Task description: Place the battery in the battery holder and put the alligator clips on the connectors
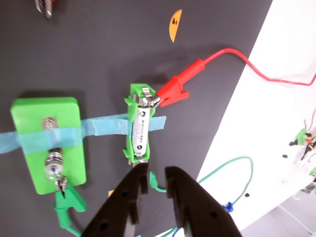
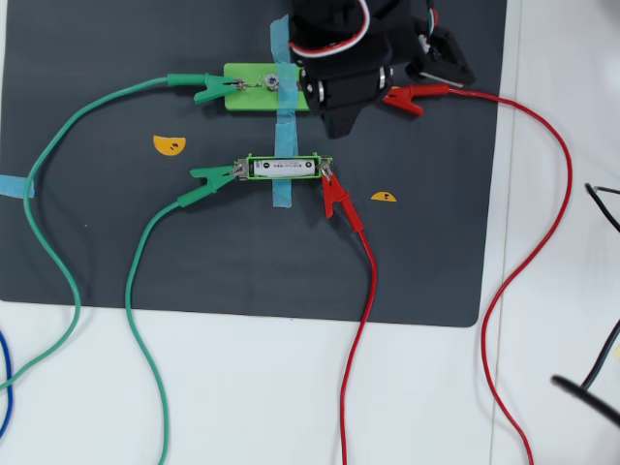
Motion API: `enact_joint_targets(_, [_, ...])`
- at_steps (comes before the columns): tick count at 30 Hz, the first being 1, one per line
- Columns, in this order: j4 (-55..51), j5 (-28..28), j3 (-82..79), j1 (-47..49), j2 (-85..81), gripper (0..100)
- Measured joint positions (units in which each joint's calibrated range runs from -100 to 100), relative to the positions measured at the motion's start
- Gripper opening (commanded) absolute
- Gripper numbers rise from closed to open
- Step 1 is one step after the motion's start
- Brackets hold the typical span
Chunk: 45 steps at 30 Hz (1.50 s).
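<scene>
The battery (image 1: 140,129) (image 2: 281,168) lies in the bright-green battery holder (image 1: 133,94) (image 2: 291,157), which blue tape holds to the black mat. In the wrist view a red alligator clip (image 1: 173,89) (image 2: 335,197) bites the silvery connector (image 1: 146,94) at the holder's top end, and a green clip (image 1: 156,181) (image 2: 207,176) sits at its bottom end. My gripper (image 1: 157,172) hovers over that green clip, open by a narrow gap and holding nothing. Another green clip (image 1: 66,201) (image 2: 205,88) grips the light-green block (image 1: 47,140) (image 2: 242,89). A second red clip (image 2: 415,96) lies loose on the mat.
In the overhead view my arm (image 2: 339,58) covers the block's right end. Red and green wires (image 2: 363,320) run off the mat (image 2: 97,232) onto the white table. Two orange half-disc stickers (image 2: 169,144) lie on the mat. More wires and small parts sit at the wrist view's right edge.
</scene>
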State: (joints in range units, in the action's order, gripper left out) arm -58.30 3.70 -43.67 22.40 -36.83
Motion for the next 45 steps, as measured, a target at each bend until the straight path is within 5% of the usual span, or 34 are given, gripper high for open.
enact_joint_targets(9, [-10.12,11.32,-0.09,14.33,-10.58,1])
enact_joint_targets(18, [-8.41,13.85,-5.6,30.01,-13.1,1])
enact_joint_targets(29, [9.27,17.94,-8.26,34.27,-0.76,10])
enact_joint_targets(45, [12.18,20.99,-8.26,36.39,13.19,11])
